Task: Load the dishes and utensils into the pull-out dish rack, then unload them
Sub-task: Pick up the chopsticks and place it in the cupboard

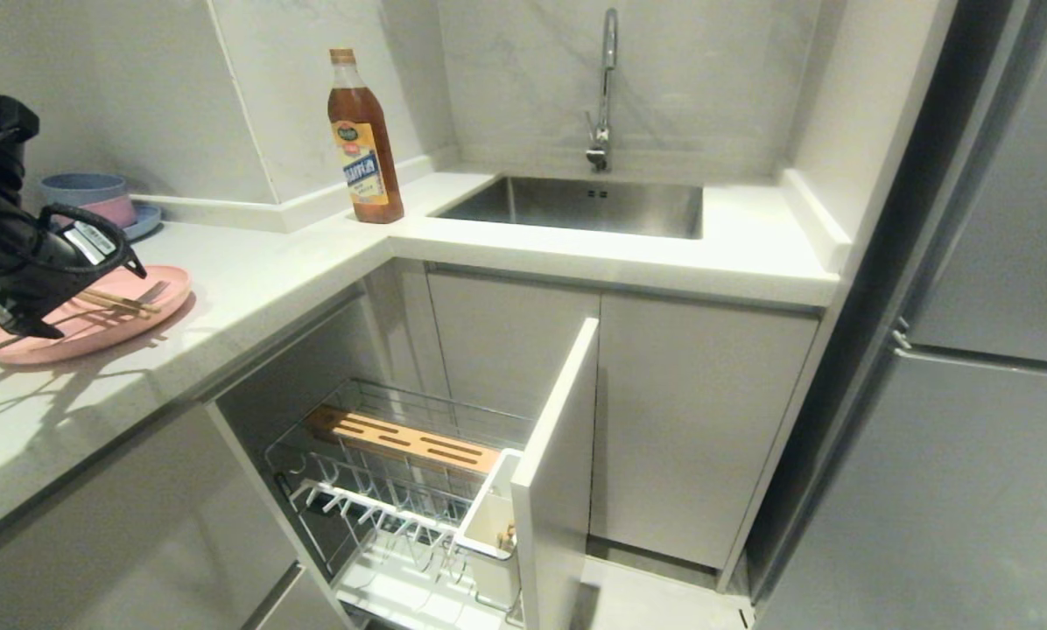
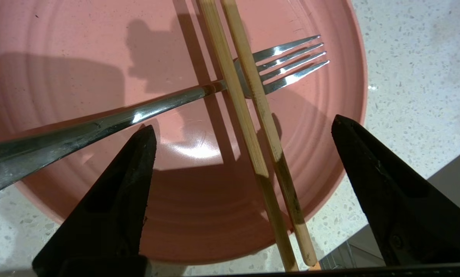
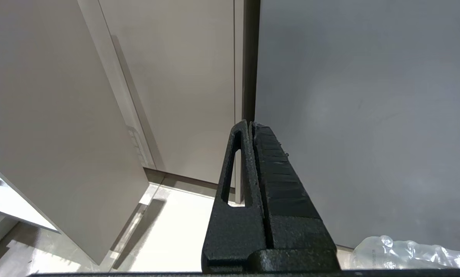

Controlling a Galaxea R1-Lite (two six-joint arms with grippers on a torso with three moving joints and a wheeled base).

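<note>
Rack (image 1: 401, 472) pulled out below the worktop (image 1: 252, 289), wire basket bare apart from something pale in its caddy (image 1: 493, 525). Plate (image 1: 16, 341) at far left on the worktop, carrying chopsticks (image 2: 253, 127) crossed over fork (image 2: 137, 113). Left end effector (image 2: 241, 154) wide open over the chopsticks, gripping nothing. Right end effector (image 3: 252, 129) closed, empty, parked low near the cabinets. Bowls visible behind the plate. Probably loading just beginning.

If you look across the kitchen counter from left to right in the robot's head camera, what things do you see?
Pink plate with the left gripper over it → brown bottle → sink with its tap.
</note>
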